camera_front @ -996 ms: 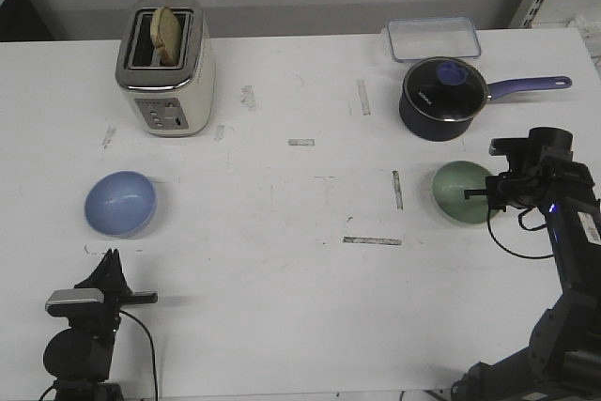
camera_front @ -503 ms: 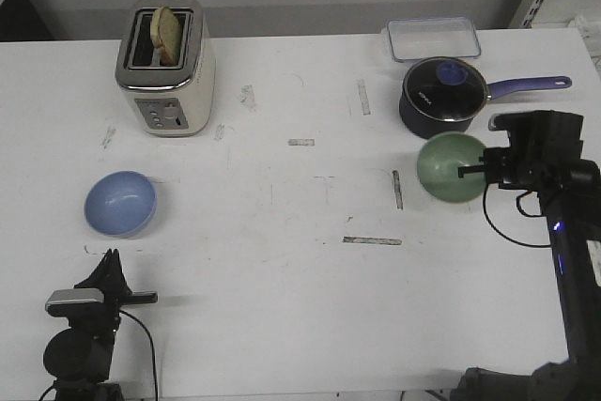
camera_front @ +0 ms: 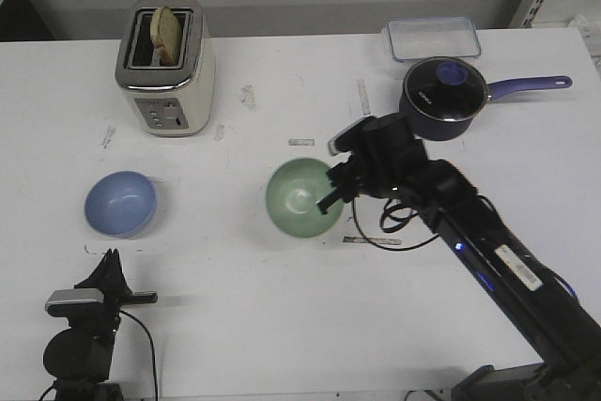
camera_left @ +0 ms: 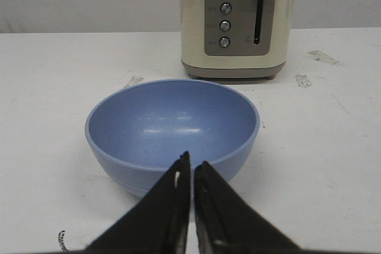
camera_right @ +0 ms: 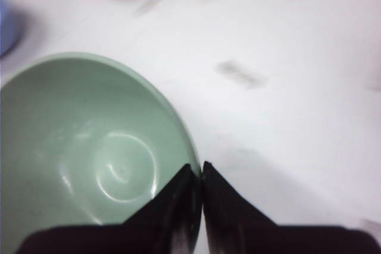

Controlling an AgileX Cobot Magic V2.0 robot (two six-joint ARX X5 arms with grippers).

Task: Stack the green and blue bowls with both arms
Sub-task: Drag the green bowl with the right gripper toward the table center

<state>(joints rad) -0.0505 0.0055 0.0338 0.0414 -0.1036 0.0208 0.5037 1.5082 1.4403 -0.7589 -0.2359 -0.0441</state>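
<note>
The pale green bowl (camera_front: 299, 196) is over the middle of the table, its opening facing up. My right gripper (camera_front: 331, 196) is shut on its right rim; the right wrist view shows the jaws (camera_right: 199, 171) pinching the rim of the green bowl (camera_right: 77, 147). The light blue bowl (camera_front: 120, 204) sits upright on the table at the left. My left gripper (camera_front: 113, 260) is shut and empty just short of its near side; in the left wrist view the closed tips (camera_left: 191, 162) point at the blue bowl (camera_left: 172, 123).
A cream toaster (camera_front: 166, 68) with a bread slice stands at the back left, behind the blue bowl (camera_left: 238, 22). A dark navy saucepan (camera_front: 443, 98) with a purple handle and a clear lidded container (camera_front: 434, 38) are at the back right.
My right arm has carried the green bowl from the table's right side leftward to the middle. The blue bowl and left gripper have not moved.
</note>
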